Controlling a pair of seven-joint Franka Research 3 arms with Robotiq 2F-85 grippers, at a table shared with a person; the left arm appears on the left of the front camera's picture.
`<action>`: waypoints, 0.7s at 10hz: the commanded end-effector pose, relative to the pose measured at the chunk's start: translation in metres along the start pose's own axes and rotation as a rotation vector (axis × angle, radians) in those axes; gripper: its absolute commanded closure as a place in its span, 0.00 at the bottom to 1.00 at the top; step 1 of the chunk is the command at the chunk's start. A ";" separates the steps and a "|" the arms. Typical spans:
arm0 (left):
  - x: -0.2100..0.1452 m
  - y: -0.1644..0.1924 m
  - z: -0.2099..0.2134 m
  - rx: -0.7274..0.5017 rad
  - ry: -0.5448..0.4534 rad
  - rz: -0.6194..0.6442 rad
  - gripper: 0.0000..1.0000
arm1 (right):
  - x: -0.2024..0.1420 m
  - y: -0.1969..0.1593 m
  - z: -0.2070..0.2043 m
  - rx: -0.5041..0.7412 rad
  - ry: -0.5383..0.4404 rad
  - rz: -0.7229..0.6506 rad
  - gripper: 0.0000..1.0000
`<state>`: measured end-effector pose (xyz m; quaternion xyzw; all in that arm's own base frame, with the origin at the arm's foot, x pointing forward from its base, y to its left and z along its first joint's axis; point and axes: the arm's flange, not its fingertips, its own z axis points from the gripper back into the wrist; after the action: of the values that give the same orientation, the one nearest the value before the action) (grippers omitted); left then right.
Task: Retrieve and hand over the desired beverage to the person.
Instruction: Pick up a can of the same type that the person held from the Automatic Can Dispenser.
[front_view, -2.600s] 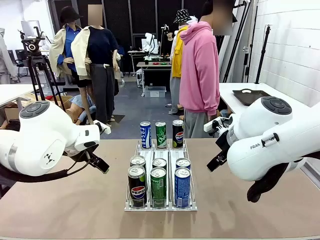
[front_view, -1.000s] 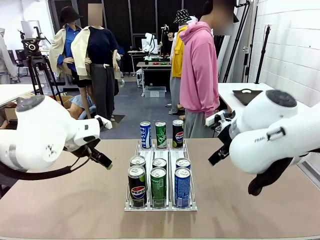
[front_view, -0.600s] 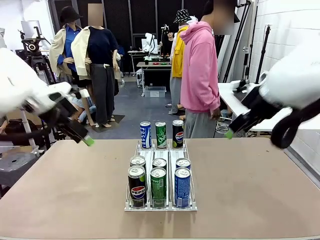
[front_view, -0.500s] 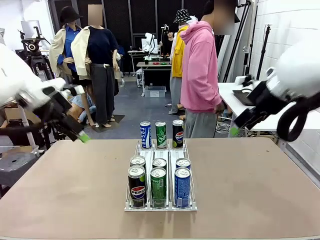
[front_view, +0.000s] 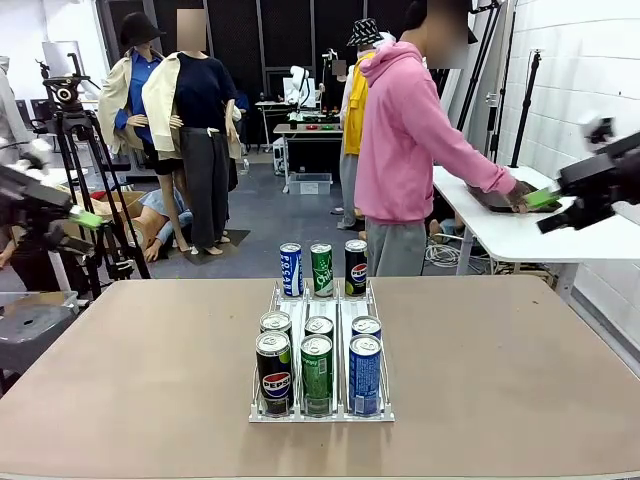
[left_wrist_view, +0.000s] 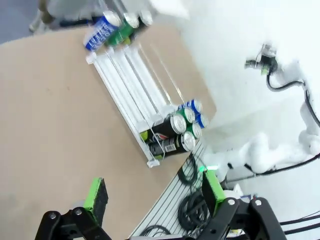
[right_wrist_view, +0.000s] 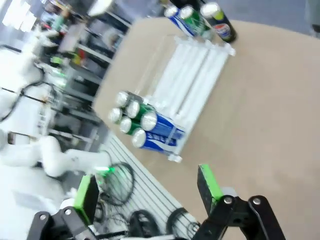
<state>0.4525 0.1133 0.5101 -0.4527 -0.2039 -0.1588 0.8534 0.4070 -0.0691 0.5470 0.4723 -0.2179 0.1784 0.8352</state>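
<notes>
A wire rack in the middle of the table holds several beverage cans. A blue, a green and a black Pepsi can stand at its far end, with more cans at the near end. The person in a pink hoodie stands beyond the table, one hand on the side table. My left gripper is raised at the far left, open and empty. My right gripper is raised at the far right, open and empty.
A white side table with a dark tray stands at the back right, close to my right gripper. A camera tripod stands at the back left. The brown tabletop is bare on both sides of the rack.
Both arms have swung up and outward from the table's middle to the picture's edges. The person has stretched an arm to the side table on the right.
</notes>
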 end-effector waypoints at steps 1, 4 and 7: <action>-0.015 0.024 0.022 -0.045 -0.133 0.016 0.00 | -0.017 -0.022 0.022 0.126 -0.100 -0.011 0.00; -0.026 0.038 0.077 -0.112 -0.329 0.042 0.00 | -0.045 -0.051 0.069 0.230 -0.266 -0.051 0.00; -0.023 0.034 0.095 -0.120 -0.359 0.013 0.00 | -0.059 -0.061 0.080 0.256 -0.323 -0.073 0.00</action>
<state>0.4262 0.2100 0.5230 -0.5238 -0.3302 -0.0622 0.7828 0.3699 -0.1809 0.5130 0.5981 -0.2984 0.0923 0.7380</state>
